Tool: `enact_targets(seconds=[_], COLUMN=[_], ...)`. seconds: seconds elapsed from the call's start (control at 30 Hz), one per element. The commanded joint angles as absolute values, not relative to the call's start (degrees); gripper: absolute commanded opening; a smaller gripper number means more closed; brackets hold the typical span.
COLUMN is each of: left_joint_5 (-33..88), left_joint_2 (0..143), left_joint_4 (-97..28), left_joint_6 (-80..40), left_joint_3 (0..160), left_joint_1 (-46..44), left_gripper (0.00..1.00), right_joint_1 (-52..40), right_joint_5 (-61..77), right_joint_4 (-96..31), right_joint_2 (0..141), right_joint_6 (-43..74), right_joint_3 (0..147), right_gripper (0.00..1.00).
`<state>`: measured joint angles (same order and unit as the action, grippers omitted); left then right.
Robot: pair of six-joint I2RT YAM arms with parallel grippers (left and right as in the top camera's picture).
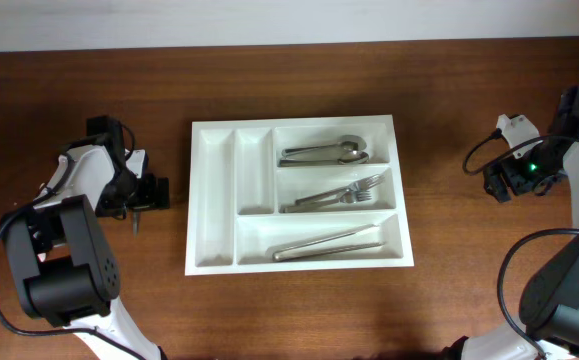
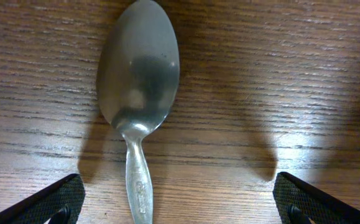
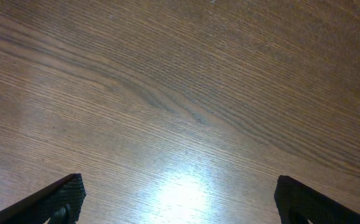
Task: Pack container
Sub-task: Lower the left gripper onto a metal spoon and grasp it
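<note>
Left hand point(image 2: 178, 202) spread wide over lone spoon point(image 2: 139, 81) on worktop point(image 2: 279, 93), seemingly poised to grasp; cutlery tray point(image 1: 214, 200) sorted by type; right hand point(image 3: 178, 202) spread, idle.

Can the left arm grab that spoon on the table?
Probably yes. The spoon lies bare on the table right below the left gripper, between its wide-open jaws, and nothing covers it.
</note>
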<state>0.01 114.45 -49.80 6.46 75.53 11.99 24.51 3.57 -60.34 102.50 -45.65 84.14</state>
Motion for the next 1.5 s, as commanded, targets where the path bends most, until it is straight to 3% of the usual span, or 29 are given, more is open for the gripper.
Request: enact_targets(seconds=[0.0, 0.4, 1.47], left_joint_5=[1.28, 1.30, -3.90], left_joint_2=[114.24, 114.32, 114.43], left_joint_4=[-49.28, -49.21, -47.59], left_joint_6=[7.16, 7.49, 6.28], left_joint_3=[75.09, 75.02, 75.02], left_joint_1=[12.51, 17.21, 13.76], left_gripper=[0.99, 0.99, 1.00], right_joint_1=[24.51, 24.51, 24.51], right_joint_5=[4.49, 4.49, 4.49], right_joint_4=[-60.38, -60.36, -60.36], right_joint_2=[102.61, 102.61, 102.61], right_joint_6=[-46.06, -46.06, -46.06], right_joint_3=[83.79, 83.79, 83.79], right_gripper=[0.99, 0.99, 0.99])
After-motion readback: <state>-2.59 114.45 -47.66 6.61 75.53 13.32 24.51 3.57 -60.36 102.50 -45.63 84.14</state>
